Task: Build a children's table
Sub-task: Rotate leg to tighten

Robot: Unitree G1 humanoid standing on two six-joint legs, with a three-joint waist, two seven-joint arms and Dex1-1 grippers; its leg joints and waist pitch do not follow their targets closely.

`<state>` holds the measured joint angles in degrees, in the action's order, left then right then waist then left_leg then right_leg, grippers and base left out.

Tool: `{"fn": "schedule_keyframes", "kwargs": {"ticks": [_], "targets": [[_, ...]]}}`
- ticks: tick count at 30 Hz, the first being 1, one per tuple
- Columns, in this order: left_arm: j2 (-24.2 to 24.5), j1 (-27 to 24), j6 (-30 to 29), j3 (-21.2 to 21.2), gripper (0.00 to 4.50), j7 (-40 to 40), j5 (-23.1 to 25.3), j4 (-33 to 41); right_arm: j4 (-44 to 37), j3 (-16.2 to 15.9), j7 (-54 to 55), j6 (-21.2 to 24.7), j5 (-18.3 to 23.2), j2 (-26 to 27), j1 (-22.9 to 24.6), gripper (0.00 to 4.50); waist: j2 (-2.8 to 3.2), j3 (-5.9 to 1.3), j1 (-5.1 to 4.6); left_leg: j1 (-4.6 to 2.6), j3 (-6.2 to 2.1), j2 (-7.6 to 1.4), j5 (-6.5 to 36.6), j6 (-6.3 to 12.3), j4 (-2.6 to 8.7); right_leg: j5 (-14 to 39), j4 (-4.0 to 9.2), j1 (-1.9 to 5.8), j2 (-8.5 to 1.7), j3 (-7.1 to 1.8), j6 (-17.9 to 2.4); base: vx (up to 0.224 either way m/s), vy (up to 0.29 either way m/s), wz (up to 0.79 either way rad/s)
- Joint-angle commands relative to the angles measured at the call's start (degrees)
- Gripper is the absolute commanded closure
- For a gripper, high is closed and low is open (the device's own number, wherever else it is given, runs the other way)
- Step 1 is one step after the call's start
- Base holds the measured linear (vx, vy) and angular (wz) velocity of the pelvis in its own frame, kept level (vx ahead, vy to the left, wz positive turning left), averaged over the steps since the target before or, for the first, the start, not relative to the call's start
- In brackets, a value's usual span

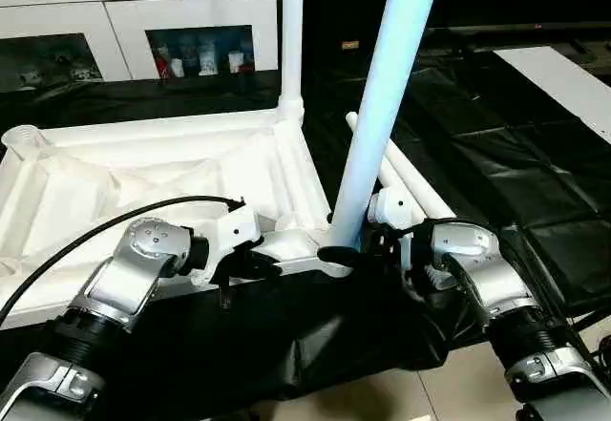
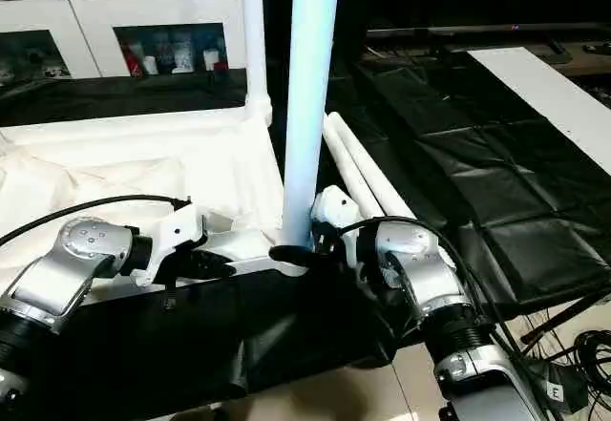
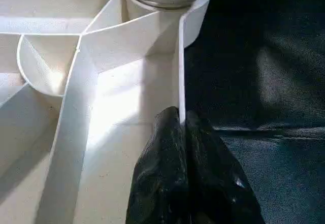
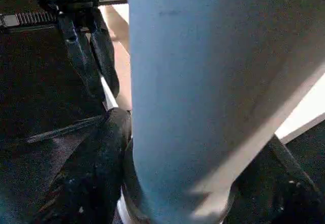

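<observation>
tabletop (image 1: 143, 168) lying underside up on black sheet (image 1: 516, 144). left gripper (image 3: 182, 127) pinching tabletop rim, fingers together. right gripper (image 1: 348, 254) clasping leg (image 1: 387, 106) standing in near corner socket (image 1: 329, 259).

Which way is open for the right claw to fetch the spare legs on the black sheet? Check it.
Probably none yet. The right claw is closed round the near-corner leg. The spare legs lie just behind it, nothing between, so once it lets go, reach looks easy.
</observation>
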<state>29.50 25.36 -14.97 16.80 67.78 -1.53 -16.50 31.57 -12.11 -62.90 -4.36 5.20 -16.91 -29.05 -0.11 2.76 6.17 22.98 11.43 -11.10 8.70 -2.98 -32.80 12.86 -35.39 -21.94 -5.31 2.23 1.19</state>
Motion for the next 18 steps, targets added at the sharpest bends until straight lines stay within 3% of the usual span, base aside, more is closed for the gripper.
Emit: {"fn": "schedule_keyframes", "kwargs": {"ticks": [1, 6, 12, 17, 18], "targets": [[-1.17, -0.62, 0.03, -0.67, 4.50, -0.35, -2.31, -0.92, 1.67, -1.34, -0.63, 0.93, -0.64, 0.03, 1.08, 1.94, -0.06, -3.65, -0.02, -1.90, -0.84, -2.07, 8.21, 4.30, 3.05, -3.16, 2.84, 1.82, -2.43, -1.52, -15.48, 0.000, 0.000, 0.00], [-1.41, -0.72, -0.07, -0.57, 4.50, -0.40, -2.21, -1.01, 3.19, 1.66, 3.49, 2.76, 1.38, 2.78, 1.05, 1.94, 0.08, -3.46, -0.13, -1.95, -0.89, -2.13, 9.40, 4.06, 3.20, -1.09, 2.99, 1.58, -2.49, -1.57, -15.58, 0.000, 0.000, 0.00], [-2.82, -0.09, -1.38, -0.10, 4.50, -2.44, -1.12, -1.11, 7.41, 4.23, 14.14, 4.02, 0.80, 6.88, -0.07, 1.94, 0.06, -2.69, -1.34, -1.89, -1.38, -2.15, 18.62, -0.72, 4.37, 13.08, 4.18, 1.30, -2.87, -1.81, -12.76, 0.000, 0.000, 0.00], [-6.69, 2.37, -5.03, 0.18, 4.50, -10.63, 2.51, -3.73, 14.04, 7.02, 32.59, 4.19, -1.74, 13.58, -2.95, 1.94, 0.44, -2.25, -1.97, -2.50, -1.88, -2.04, 24.49, -4.18, 4.96, 22.75, 5.14, 0.51, -3.16, -1.99, -9.91, 0.000, 0.000, 0.00], [-10.02, 4.20, -8.36, -0.52, 4.50, -17.38, 4.24, -6.22, 18.39, 8.53, 43.23, 4.40, -2.91, 16.29, -5.71, 1.94, 0.47, -2.05, -2.13, -2.76, -1.97, -2.01, 26.09, -4.82, 5.01, 24.18, 5.39, 0.17, -3.13, -2.01, -9.60, 0.000, 0.000, 0.00]]}}
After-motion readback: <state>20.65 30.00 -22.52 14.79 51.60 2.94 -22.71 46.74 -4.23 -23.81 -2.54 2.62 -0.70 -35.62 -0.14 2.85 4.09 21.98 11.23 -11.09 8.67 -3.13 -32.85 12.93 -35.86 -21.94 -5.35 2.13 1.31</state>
